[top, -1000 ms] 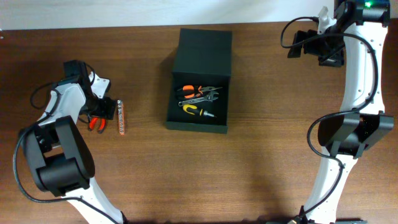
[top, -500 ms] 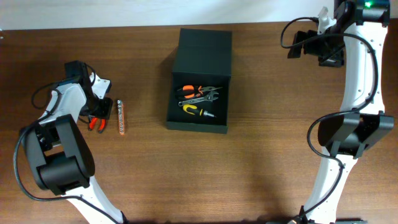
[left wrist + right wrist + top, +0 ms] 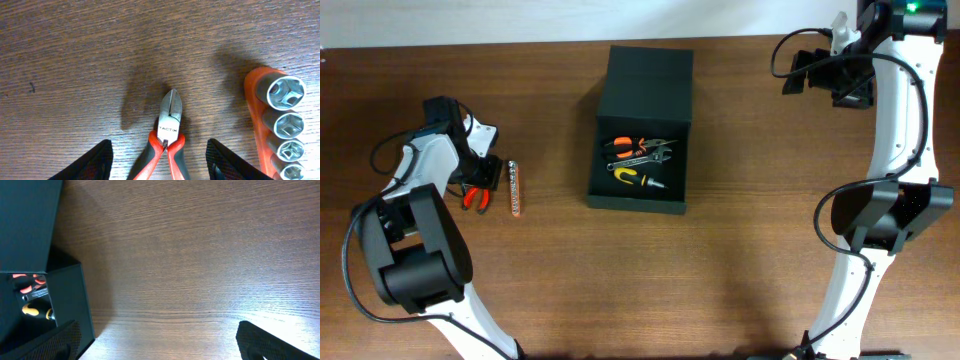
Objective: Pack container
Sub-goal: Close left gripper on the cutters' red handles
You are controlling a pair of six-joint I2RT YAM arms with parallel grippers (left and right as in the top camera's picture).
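Observation:
The container (image 3: 606, 187), a dark green-black box with its lid (image 3: 648, 82) swung open to the back, stands at the table's middle. Several hand tools with orange and yellow handles (image 3: 638, 162) lie inside; the right wrist view shows its wall (image 3: 70, 302). Red-handled cutters (image 3: 169, 131) (image 3: 474, 198) lie on the wood at the left. My left gripper (image 3: 159, 165) (image 3: 478, 180) is open, its fingers on either side of the cutters' handles. An orange socket rail (image 3: 280, 120) (image 3: 515, 187) lies just right of it. My right gripper (image 3: 160, 347) (image 3: 812, 72) is open and empty, high at the back right.
The wood table (image 3: 740, 230) spreads around the container. The arms' bases stand at the front left (image 3: 415, 270) and right (image 3: 880, 215).

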